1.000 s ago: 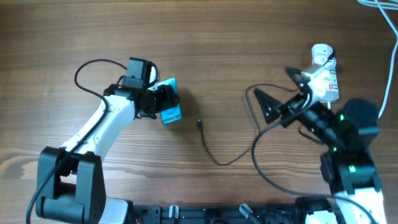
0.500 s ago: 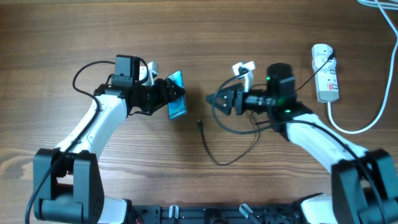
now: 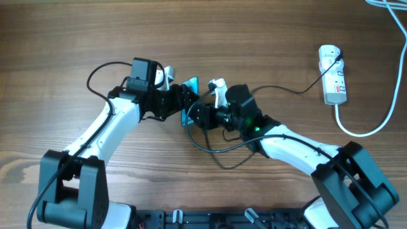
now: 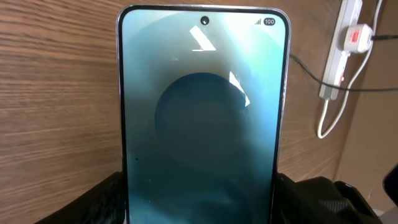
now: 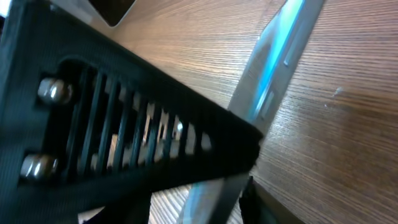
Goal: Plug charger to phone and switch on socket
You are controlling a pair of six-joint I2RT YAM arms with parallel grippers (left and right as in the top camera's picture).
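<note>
While my left gripper (image 3: 180, 102) clamps the phone (image 4: 202, 118) on edge above the surface (image 3: 267, 38), my right gripper (image 3: 198, 116) sits just beside it, not yet closed; it is taking hold of the phone, the charger still on the table; next, it must close on the phone.

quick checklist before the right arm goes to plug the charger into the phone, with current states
1. phone held up by left gripper: ok
2. right gripper close to the phone's end: ok
3. charger tip between the right fingers: no, still on the table
4. tip lined up with the phone's port: not yet
5. charger runs to socket: ok
6. socket switched on: cannot tell
</note>
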